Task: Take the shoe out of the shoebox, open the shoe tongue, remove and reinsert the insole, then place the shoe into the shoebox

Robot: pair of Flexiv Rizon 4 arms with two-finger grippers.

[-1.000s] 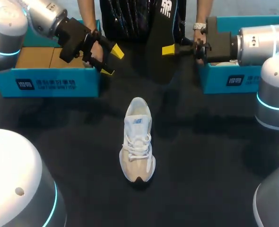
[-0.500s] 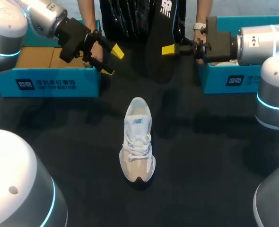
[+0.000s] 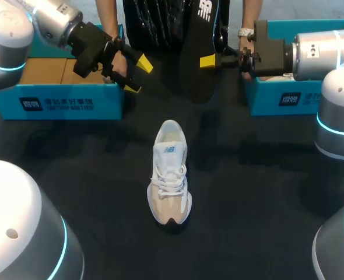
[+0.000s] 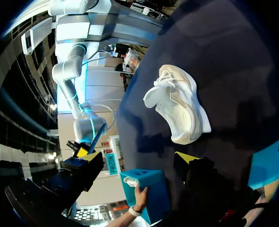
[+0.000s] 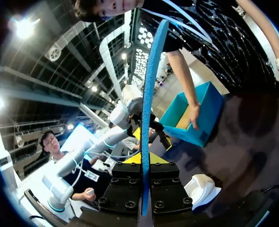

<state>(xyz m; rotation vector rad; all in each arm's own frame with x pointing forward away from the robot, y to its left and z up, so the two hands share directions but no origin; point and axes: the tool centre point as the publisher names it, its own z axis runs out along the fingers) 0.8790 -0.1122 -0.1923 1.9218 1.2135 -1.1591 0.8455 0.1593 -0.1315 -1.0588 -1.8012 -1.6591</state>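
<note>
One shoe [image 3: 169, 175] on dark tabletop [image 3: 259, 198], insole [image 3: 196, 64] aloft

Shoe [image 3: 171, 172] sits mid-table [image 3: 265, 192], toe toward the robot's side, heel toward the far edge. Left shoebox [image 3: 61, 87] is at the far left and right shoebox [image 3: 300, 96] at the far right. The shoe lies in front of the gap between them, well apart from both.

Insole [image 3: 200, 52] hangs upright in the air over that gap, behind the shoe and nearer the right shoebox. It is pinched between the fingers of the right gripper [image 3: 206, 60], which comes in just beside that box's inner wall. Left gripper [image 3: 139, 75] hovers at the left shoebox's inner end.

A person stands behind the table, one hand [image 3: 120, 61] on the left shoebox, other hand [image 3: 246, 45] on the right shoebox.
</note>
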